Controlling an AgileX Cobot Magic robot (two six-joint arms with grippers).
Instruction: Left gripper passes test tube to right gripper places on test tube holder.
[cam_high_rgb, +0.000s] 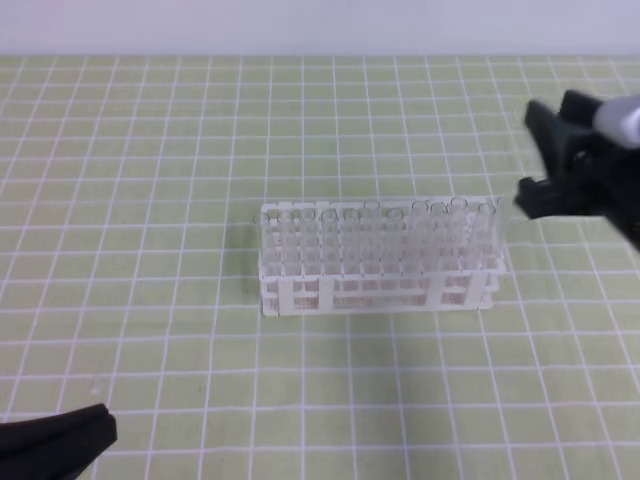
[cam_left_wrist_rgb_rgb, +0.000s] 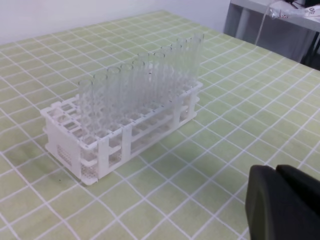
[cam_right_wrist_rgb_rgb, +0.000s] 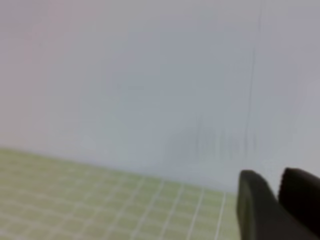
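- Your black-jawed right gripper (cam_high_rgb: 540, 160) hangs raised near the right edge of the green gridded tabletop (cam_high_rgb: 150, 200), jaws spread with nothing visible between them (its wrist view is blurred).
- Your black left gripper (cam_high_rgb: 95, 425) sits at the near left corner, jaws pressed together, holding nothing.
- The white plastic lattice test tube holder (cam_high_rgb: 375, 290) stands mid-table, a line of clear glass tubes (cam_left_wrist_rgb_rgb: 145, 85) along its length and many other holes empty; you cannot tell the passed tube from the others.

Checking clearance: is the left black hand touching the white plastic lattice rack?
Apart. Exterior high view: left black hand sits at the bottom-left corner, green mat between it and the rack.
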